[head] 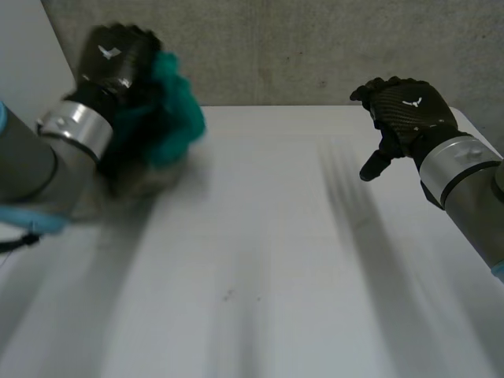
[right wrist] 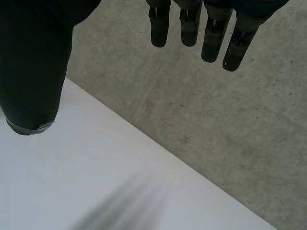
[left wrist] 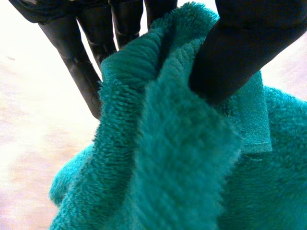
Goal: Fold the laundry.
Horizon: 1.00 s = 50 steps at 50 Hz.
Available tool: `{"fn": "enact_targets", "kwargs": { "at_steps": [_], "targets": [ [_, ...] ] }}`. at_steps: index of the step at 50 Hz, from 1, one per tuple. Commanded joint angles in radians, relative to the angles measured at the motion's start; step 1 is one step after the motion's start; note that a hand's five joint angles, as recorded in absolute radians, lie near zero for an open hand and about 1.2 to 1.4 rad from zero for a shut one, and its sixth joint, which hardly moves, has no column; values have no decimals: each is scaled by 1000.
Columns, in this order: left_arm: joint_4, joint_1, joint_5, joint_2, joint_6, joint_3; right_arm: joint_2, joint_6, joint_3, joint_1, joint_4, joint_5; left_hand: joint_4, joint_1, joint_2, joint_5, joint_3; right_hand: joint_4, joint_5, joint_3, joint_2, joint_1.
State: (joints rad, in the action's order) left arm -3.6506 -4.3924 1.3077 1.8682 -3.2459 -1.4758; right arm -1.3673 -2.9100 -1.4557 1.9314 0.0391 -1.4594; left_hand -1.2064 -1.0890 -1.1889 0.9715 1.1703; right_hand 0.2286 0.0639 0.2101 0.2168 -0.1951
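Far left, the left hand (head: 118, 59) holds the bunched teal towel (head: 177, 118) clamped between thumb and fingers over the surface (head: 260, 252), while the right hand (head: 405, 110) hangs empty, fingers apart, so folding seems not yet begun and laying the towel flat likely comes next.

White table (head: 260, 260); seemingly concrete wall (head: 299, 47)
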Motion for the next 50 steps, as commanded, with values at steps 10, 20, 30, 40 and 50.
{"fn": "enact_targets", "kwargs": {
  "at_steps": [10, 20, 30, 40, 50],
  "targets": [
    [288, 197, 7, -30, 57, -175, 5, 29, 5, -17, -37, 11, 1013, 896, 996, -953, -977, -54, -64, -36, -42, 21],
    [276, 12, 8, -55, 38, -144, 45, 192, -17, 30, -97, 24, 1008, 890, 990, -947, -971, -54, -64, -36, -42, 21],
    [221, -193, 25, 42, -133, -89, 166, 215, -55, 224, -56, 62, 1005, 887, 987, -944, -969, -54, -64, -36, -42, 21],
    [331, -308, 31, 167, -275, -17, 373, 209, 78, 299, 45, 53, 999, 881, 981, -938, -963, -54, -64, -36, -42, 21],
    [346, -341, 22, 307, -278, 72, 569, 207, 300, 327, -24, 48, 931, 814, 914, -871, -895, -54, -64, -36, -42, 21]
  ]
}}
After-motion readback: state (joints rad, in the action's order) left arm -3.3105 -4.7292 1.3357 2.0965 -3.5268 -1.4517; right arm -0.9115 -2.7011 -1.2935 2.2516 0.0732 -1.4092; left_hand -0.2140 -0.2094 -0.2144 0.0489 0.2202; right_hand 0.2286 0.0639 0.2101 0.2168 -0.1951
